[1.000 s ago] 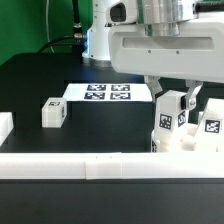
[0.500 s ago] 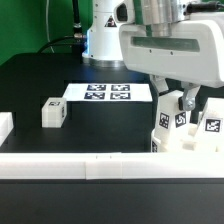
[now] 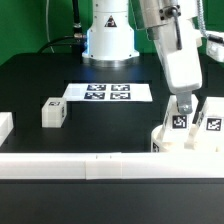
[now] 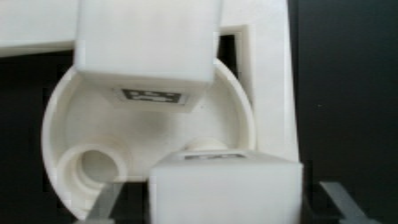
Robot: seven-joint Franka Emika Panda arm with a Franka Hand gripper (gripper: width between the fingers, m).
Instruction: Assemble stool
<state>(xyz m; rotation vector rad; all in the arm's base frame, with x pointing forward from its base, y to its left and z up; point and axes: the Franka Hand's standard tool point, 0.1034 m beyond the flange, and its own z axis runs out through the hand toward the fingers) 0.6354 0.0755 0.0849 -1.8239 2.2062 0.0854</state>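
The white ring-shaped seat lies at the exterior view's right, by the front rail. Two tagged legs stand upright in it, one under my gripper and one further right. A third leg lies loose on the black table at the left. In the wrist view, the seat shows an empty socket and a standing leg. My gripper straddles the other leg. Its fingers are closed on the leg.
The marker board lies behind the middle of the table. A long white rail runs along the front edge, and a white block sits at the far left. The robot base stands at the back.
The hand has turned about its axis over the leg, from broadside to narrow and tilted. The leg has turned with the hand, and the seat has stayed in place.
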